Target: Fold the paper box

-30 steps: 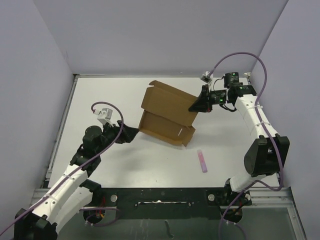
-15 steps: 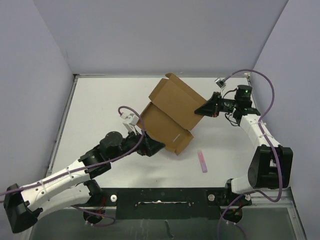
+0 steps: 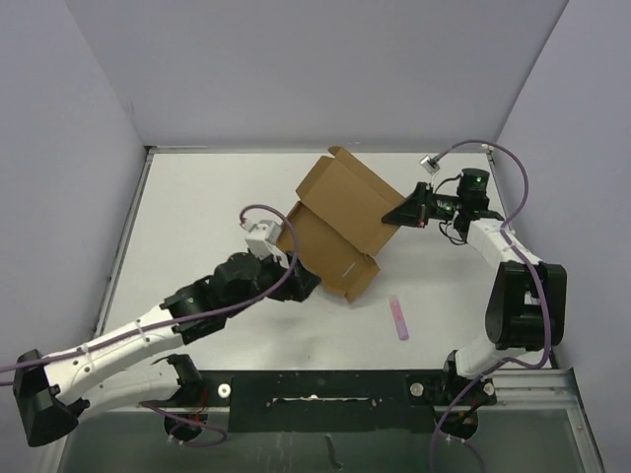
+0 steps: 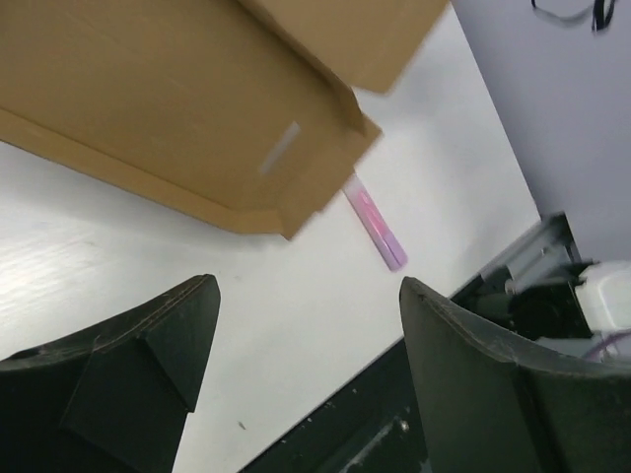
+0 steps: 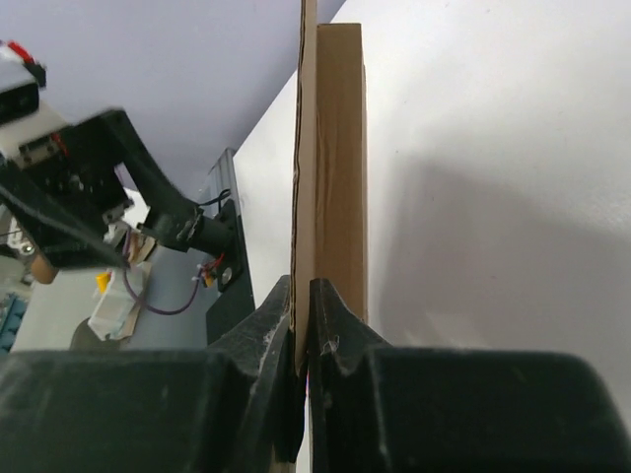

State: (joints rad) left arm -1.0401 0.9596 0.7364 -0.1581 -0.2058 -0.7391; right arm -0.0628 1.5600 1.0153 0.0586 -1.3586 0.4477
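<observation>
The right gripper (image 3: 399,217) is clenched on a thin cardboard edge at the right corner of the paper box (image 3: 340,212), whose upper panel is raised and tilted. The left gripper (image 3: 306,284) is spread wide at the box's near-left side, with nothing grasped. The box's lower part is seen just beyond its fingers. A pink stick (image 3: 398,317) lies near the box's near-right corner.

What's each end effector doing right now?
Left end effector: open, holding nothing; the box lies just ahead of it.
Right end effector: shut on a thin edge of the box.
</observation>
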